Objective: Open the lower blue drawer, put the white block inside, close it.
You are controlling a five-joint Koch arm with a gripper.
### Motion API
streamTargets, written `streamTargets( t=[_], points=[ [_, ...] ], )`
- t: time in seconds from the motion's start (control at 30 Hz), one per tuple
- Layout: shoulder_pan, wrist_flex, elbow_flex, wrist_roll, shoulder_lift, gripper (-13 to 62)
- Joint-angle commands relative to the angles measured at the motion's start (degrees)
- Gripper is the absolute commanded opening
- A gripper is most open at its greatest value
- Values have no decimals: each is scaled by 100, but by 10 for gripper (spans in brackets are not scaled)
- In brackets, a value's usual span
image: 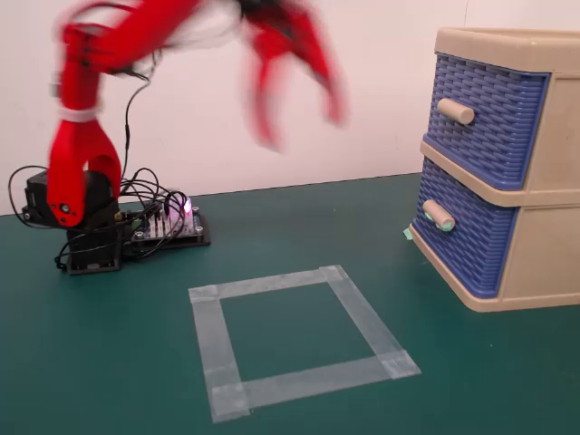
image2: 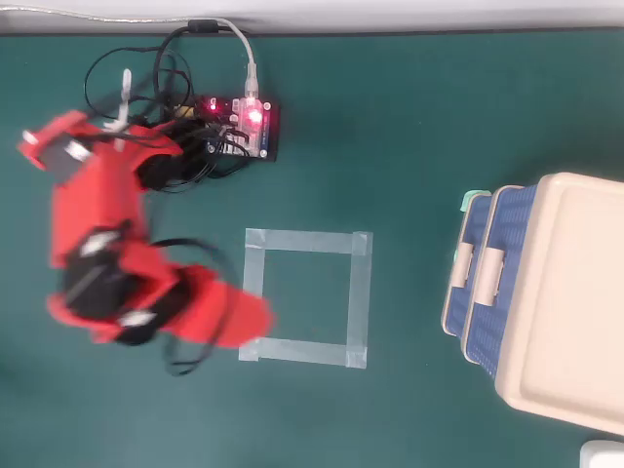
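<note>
The gripper [image: 299, 118] hangs high above the green tabletop [image: 109, 362], blurred, its two red jaws spread apart and holding nothing. Below it lies a square of clear tape [image: 299, 340]. Well off to the right in the fixed view, the lower blue drawer [image: 453, 236] sits pushed into its beige frame [image: 544, 254]. The white block cannot be seen in either view

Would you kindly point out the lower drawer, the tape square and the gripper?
lower drawer [image: 459, 243], fixed view, woven front.
tape square [image2: 359, 292], overhead view, right strip.
gripper [image: 301, 113], fixed view, between blurred jaw tips.
</note>
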Motion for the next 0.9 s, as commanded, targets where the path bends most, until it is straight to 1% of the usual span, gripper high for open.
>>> streamTargets(
  t=[0.0,0.07,0.13,0.2,0.23,0.3,0.33,0.43,0.53,0.63,0.73,0.87],
  points=[
    [1020,237,439,-791,519,339],
    [2127,229,1424,-1890,694,339],
    [3023,211,2733,-3261,817,339],
    [3507,97,3885,-4403,1002,338],
    [3735,-141,4693,-5027,1099,337],
    [4034,-826,5801,-5634,1310,334],
    [4157,-1503,6565,-5836,1626,334],
    [4140,-2769,8156,-5933,2610,336],
    [4148,-2865,9229,-6144,3568,338],
    [4236,-2399,9756,-6521,4597,340],
    [4359,-1591,9888,-6671,4597,343],
    [4465,-1679,10020,-6671,4605,341]
  ],
)
